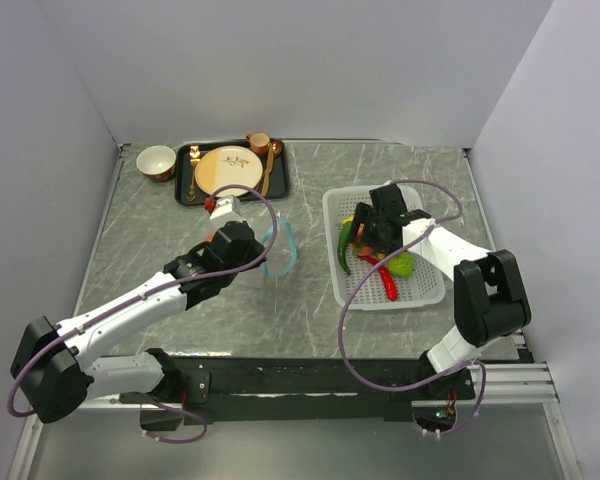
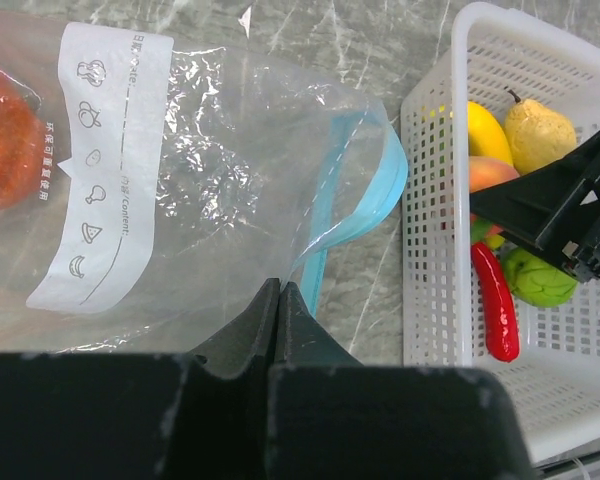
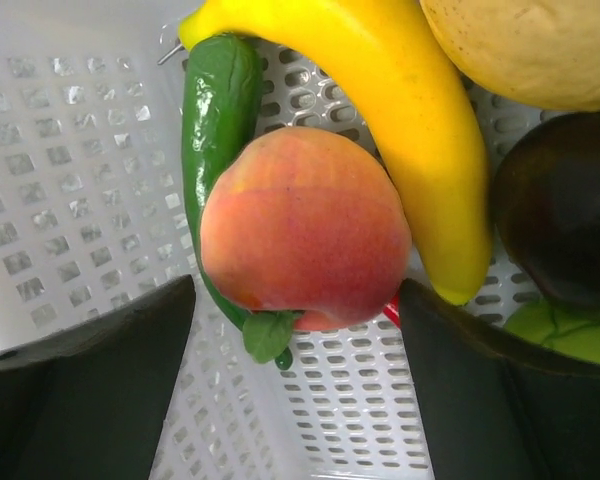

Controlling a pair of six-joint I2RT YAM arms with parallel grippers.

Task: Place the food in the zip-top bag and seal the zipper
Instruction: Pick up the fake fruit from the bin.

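Note:
The clear zip-top bag [image 2: 210, 170] lies on the table with an orange-red food item [image 2: 2, 135] inside it. Its teal zipper [image 2: 365, 195] gapes open toward the basket. My left gripper [image 2: 278, 288] is shut on the bag's edge near the zipper; it also shows in the top view [image 1: 258, 252]. My right gripper [image 3: 295, 340] is open inside the white basket [image 1: 420, 290]. An orange-red round fruit [image 3: 305, 225] sits just ahead of its fingers, untouched. Around it lie the green pepper [image 3: 215, 110], yellow banana [image 3: 400, 110], pale pear [image 3: 540, 45], dark fruit [image 3: 565, 215], lime-green ball [image 2: 540, 278] and red chilli [image 2: 495, 300].
A black tray [image 1: 185, 190] with the beige-and-orange plate [image 1: 227, 168], a cup [image 1: 259, 142] and cutlery stands at the back left. A small bowl [image 1: 156, 161] sits beside it. White walls close in the table on three sides.

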